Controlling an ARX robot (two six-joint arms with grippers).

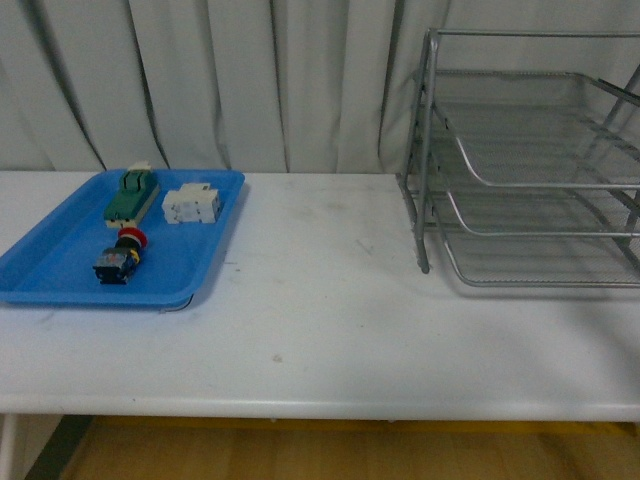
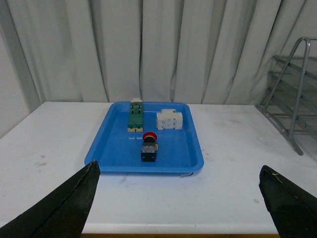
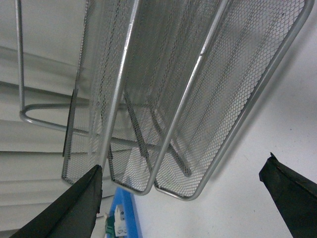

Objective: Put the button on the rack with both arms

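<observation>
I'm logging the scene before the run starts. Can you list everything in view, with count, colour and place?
Push-button switch with red mushroom cap, yellow collar and blocky body: one; red, yellow, dark blue-black; lying in the tray, nearest its front.
Green terminal block: one; green; at the tray's back.
White blocky connector: one; white; in the tray, beside the green block.
Flat blue plastic tray: one; blue; left part of the table.
Silver wire-mesh three-tier rack: one; silver; right part of the table.
White table: one; white; under everything.
Pleated curtain: one; pale grey; behind the table.
Left gripper: one; black; open, facing the tray.
Right gripper: one; black; open, close to the rack.
</observation>
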